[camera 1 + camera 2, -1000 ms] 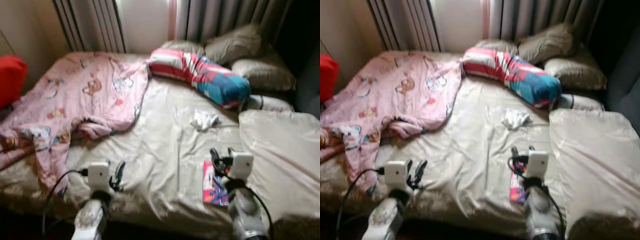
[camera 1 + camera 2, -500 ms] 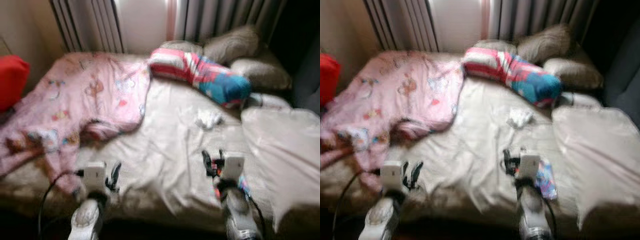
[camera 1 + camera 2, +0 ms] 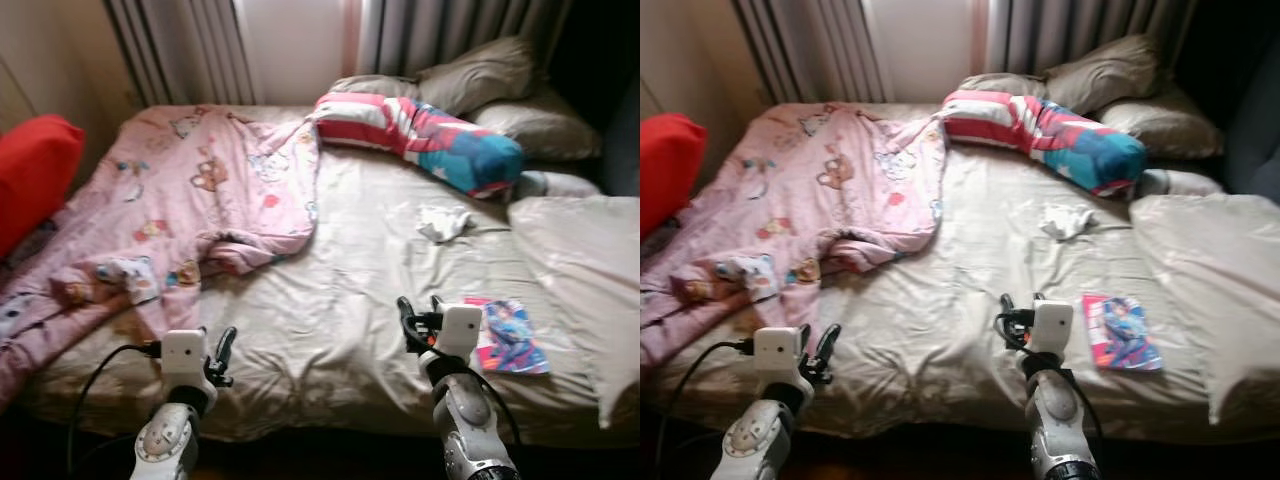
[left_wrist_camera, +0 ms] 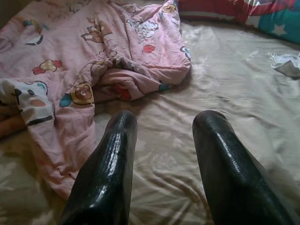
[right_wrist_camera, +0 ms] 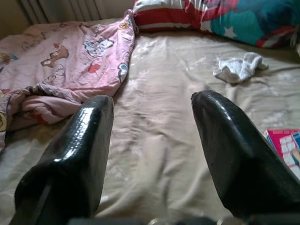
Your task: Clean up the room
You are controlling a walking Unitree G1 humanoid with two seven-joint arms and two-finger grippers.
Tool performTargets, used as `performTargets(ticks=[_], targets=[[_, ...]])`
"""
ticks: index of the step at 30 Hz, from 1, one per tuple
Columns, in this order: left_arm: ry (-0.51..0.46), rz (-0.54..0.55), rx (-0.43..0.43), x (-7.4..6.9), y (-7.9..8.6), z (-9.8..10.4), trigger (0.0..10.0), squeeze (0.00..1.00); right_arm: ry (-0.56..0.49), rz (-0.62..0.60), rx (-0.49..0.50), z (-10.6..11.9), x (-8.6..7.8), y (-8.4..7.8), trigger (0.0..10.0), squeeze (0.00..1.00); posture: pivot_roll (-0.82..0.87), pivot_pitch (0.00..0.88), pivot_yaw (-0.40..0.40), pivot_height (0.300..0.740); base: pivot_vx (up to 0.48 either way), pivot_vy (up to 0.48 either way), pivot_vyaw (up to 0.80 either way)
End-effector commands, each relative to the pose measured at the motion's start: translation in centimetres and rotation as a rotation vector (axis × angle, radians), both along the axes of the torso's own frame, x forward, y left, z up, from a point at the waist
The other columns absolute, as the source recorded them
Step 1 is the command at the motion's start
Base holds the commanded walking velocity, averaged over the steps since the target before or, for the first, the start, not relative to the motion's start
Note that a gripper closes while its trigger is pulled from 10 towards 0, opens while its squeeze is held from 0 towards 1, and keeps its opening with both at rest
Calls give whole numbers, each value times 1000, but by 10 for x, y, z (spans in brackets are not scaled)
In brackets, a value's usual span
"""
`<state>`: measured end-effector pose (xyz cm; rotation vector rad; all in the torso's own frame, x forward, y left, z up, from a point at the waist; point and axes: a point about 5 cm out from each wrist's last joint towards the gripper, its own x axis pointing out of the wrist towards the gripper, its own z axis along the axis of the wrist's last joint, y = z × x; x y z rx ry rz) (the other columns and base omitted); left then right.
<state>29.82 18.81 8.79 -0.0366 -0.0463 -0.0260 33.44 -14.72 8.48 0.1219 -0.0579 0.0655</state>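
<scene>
Glossy black fingers (image 4: 112, 159) above rumpled satiny bedsheet (image 3: 350, 290)

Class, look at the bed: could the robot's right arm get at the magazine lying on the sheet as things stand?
Probably yes. The magazine lies flat on the sheet just right of the right end effector, which is open, with nothing on or around it.

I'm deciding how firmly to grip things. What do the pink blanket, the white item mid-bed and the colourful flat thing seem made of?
Pink blanket: soft printed fabric, matte, bunched in folds. White item: crumpled cloth, possibly a sock or rag. Flat thing: looks like a thin glossy paper book or magazine, lying flat with printed cover art.
</scene>
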Motion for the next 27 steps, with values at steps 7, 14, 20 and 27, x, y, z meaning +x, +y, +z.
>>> performTargets(ticks=[7,14,20,27], targets=[[18,-18,-1,-1,-2,-3,10000,0,15,-18,7,-5,-4,-3,10000,0,10,181,26,740,0,480,0],[19,-16,3,-2,-1,-4,10000,0,15,-5,4,-6,-4,-1,10000,0,14,170,27,740,0,480,0],[17,-17,6,-1,0,-3,10000,0,18,2,5,-6,-4,1,10000,0,18,165,29,740,0,480,0],[17,-15,7,-1,1,-3,10000,0,17,3,3,-7,-5,1,10000,0,20,174,30,740,0,480,0]])
